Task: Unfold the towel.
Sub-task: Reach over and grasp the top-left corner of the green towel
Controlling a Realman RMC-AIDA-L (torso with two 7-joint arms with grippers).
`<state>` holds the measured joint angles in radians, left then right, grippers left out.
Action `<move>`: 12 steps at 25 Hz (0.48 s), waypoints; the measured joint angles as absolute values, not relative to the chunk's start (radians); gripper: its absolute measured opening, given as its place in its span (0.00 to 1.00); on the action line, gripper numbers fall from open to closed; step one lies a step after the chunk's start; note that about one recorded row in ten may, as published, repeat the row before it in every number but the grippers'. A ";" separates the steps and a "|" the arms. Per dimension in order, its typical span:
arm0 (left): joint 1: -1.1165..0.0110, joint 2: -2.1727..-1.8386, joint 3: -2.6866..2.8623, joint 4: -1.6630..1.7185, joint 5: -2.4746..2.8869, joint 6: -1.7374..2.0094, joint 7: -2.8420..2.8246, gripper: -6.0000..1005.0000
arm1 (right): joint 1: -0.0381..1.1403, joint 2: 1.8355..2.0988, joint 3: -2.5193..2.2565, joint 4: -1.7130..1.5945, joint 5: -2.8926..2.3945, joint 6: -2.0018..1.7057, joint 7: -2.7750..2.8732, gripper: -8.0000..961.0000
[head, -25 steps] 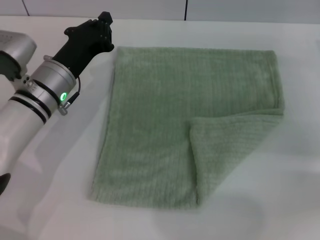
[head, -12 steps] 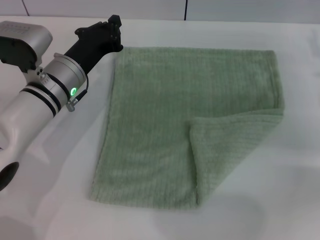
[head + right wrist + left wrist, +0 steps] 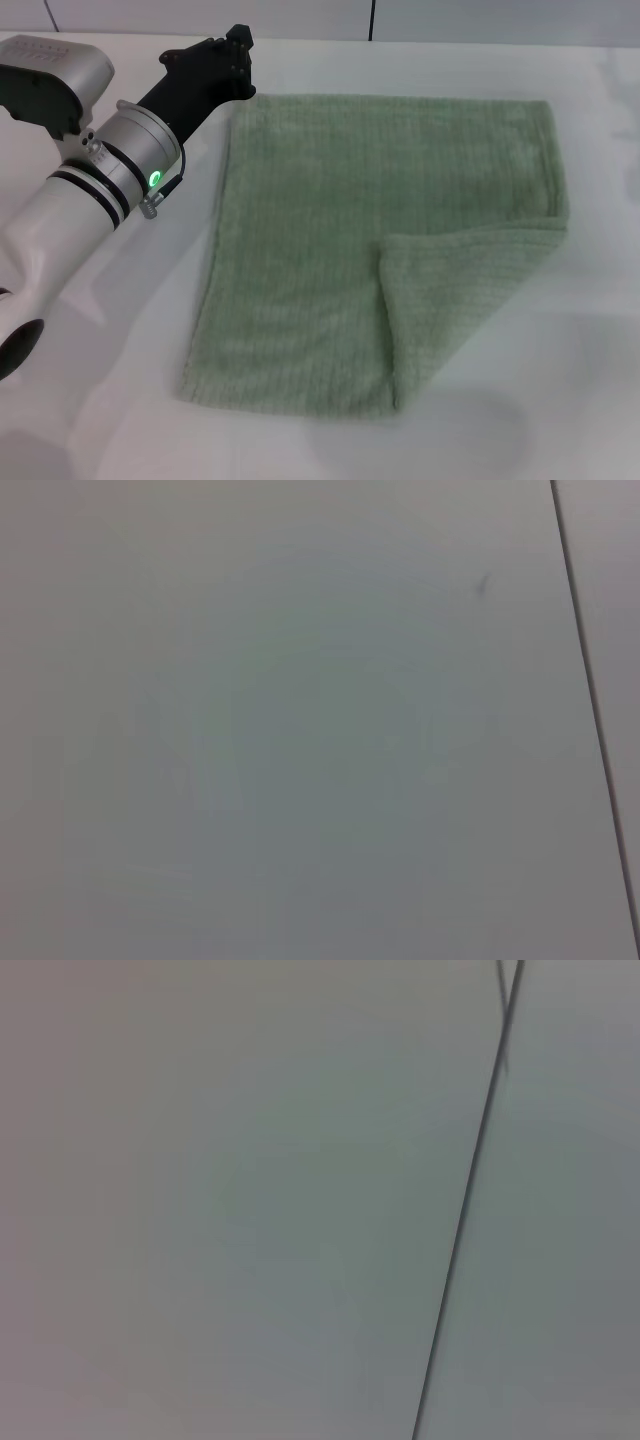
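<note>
The pale sage-green towel lies flat on the white table in the head view. Its near right corner is folded over onto the cloth as a triangular flap. My left gripper, black on a silver arm, hovers by the towel's far left corner, just outside the cloth's edge. Neither the right arm nor its gripper appears in the head view. Both wrist views hold only a plain pale surface crossed by a thin dark seam, with no towel in them.
The table's far edge meets a wall with a dark vertical seam. Bare white tabletop surrounds the towel on all sides.
My left arm has swung to the right and slightly farther away, bringing its gripper closer to the towel's far left corner. The towel has not moved.
</note>
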<state>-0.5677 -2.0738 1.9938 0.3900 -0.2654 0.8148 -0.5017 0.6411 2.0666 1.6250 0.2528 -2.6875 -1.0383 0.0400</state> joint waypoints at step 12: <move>-0.591 -2.075 1.999 0.378 -0.265 0.747 -0.501 0.00 | 0.646 2.071 1.623 0.261 -2.687 -0.993 0.043 0.85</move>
<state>-0.5909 -2.0746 1.9994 0.3779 -0.2654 0.7472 -0.5015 0.6460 2.0709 1.6229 0.2609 -2.6875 -0.9935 0.0431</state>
